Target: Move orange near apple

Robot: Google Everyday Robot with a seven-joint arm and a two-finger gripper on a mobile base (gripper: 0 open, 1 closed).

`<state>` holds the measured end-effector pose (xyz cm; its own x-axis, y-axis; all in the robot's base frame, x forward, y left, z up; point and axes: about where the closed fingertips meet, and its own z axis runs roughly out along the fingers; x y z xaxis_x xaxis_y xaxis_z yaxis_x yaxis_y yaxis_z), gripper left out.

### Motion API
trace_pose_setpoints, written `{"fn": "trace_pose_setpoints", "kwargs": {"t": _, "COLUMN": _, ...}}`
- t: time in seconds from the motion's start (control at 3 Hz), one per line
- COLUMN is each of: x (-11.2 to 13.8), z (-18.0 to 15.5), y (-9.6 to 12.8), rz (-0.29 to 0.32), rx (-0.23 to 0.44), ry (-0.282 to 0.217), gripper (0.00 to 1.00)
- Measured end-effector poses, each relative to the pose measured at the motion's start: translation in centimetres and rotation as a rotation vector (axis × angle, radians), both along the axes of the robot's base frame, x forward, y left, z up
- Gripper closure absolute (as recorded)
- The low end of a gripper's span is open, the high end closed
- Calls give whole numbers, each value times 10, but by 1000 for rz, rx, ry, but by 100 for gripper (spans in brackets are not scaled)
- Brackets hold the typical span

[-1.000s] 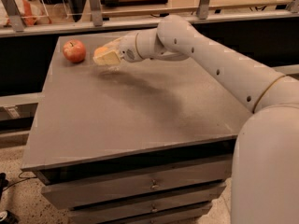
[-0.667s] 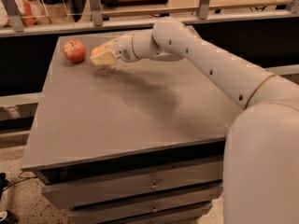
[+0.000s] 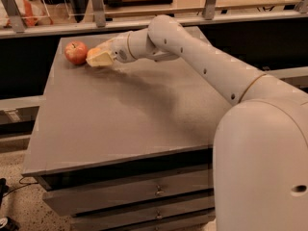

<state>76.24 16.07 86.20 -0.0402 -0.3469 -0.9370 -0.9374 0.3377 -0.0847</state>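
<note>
The red apple (image 3: 76,52) sits near the far left corner of the grey table (image 3: 120,124). My gripper (image 3: 97,58) reaches across the table top from the right and is just to the right of the apple, almost touching it. Its cream fingers (image 3: 103,59) are shut on the orange (image 3: 94,51), of which only a small orange patch shows above the fingers. The gripper is low, at or just above the table surface.
The table has drawers (image 3: 144,191) in its front. A railing with metal posts (image 3: 97,6) runs behind the far edge. My white arm (image 3: 207,66) spans the right half of the table, and its base (image 3: 262,167) fills the lower right.
The gripper has moved left with the orange, closing the gap to the apple. The apple has not moved.
</note>
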Motion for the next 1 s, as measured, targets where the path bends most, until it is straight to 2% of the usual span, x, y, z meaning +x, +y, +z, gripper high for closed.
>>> {"fn": "trace_pose_setpoints", "kwargs": {"t": 0.33, "x": 0, "z": -3, "y": 7, "rz": 12, "rx": -5, "ry": 12, "gripper": 100}}
{"fn": "trace_pose_setpoints", "kwargs": {"t": 1.0, "x": -6, "z": -14, "y": 16, "rz": 36, "rx": -6, "ry": 55, "gripper": 59}}
